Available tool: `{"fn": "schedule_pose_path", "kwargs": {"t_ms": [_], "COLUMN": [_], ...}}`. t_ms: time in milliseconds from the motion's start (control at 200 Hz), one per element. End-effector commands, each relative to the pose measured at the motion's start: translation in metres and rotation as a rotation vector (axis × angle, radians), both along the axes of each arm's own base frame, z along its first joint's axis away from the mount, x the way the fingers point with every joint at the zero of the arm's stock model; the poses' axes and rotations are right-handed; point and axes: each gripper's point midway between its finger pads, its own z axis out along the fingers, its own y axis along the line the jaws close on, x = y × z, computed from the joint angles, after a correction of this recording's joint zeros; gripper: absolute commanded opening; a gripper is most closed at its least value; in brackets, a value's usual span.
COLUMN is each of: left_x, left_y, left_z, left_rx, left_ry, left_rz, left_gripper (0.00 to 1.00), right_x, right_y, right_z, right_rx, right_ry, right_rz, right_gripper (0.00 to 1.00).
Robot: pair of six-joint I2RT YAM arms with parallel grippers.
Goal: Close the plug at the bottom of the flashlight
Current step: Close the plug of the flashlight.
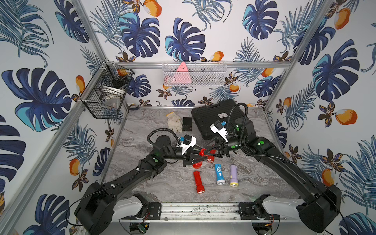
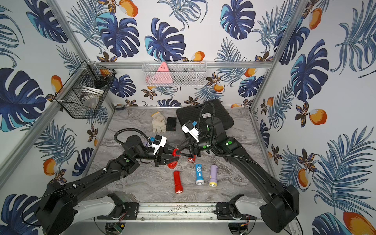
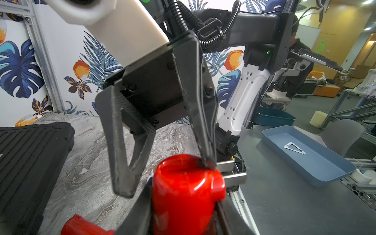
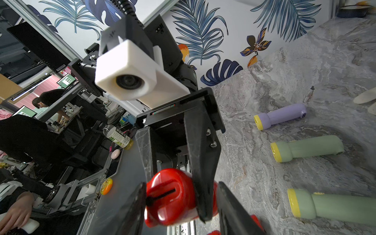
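Note:
My left gripper point(image 1: 205, 156) point(image 3: 183, 213) is shut on a red flashlight point(image 1: 197, 165) point(image 2: 172, 165) and holds it above the middle of the table. Its bottom end point(image 3: 183, 175) points toward my right gripper point(image 1: 204, 150) point(image 4: 181, 193). The plug point(image 4: 168, 195) there looks like a rounded red panel with a dark slit. My right gripper's jaws stand open and straddle that end. One right fingertip point(image 3: 205, 161) touches the edge of the end face. The other finger point(image 3: 122, 162) stands apart from it.
Another red flashlight point(image 1: 210, 159) lies under the grippers. A third red one point(image 1: 198, 182), a blue one point(image 1: 219, 174) and a purple one point(image 1: 233, 176) lie nearer the front. A black case point(image 1: 213, 116), a small black box point(image 1: 187, 124) and a white glove point(image 1: 175, 122) lie at the back.

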Motion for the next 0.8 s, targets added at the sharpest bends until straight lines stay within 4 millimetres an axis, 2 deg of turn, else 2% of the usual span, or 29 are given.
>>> {"fn": "schedule_pose_path", "kwargs": {"t_ms": [0,110,260,390,796], "left_x": [-0.006,-0.005,-0.005,-0.006,-0.011], "left_y": [0.001,0.002,0.002,0.002,0.006], "left_z": [0.017,0.022,0.028,0.033,0.05], "left_rx": [-0.044,-0.056,-0.063,-0.057,-0.066], "left_ry": [-0.061,-0.066,-0.075,-0.092,-0.143], "left_rz": [-0.022,-0.023,-0.025,-0.02,-0.021], "left_gripper": [0.0,0.0,0.0,0.0,0.0], "right_x": [0.002,0.002,0.004,0.004,0.003], "right_y": [0.001,0.001,0.003,0.005,0.009], "right_z": [-0.007,-0.011,-0.018,-0.023,-0.028], "right_rx": [-0.021,-0.029,-0.055,-0.067,-0.061], "right_ry": [-0.002,0.008,0.019,0.036,0.064], "right_rz": [-0.009,-0.008,-0.016,-0.004,0.014], "right_gripper": [0.53,0.45,0.44,0.36,0.18]}}
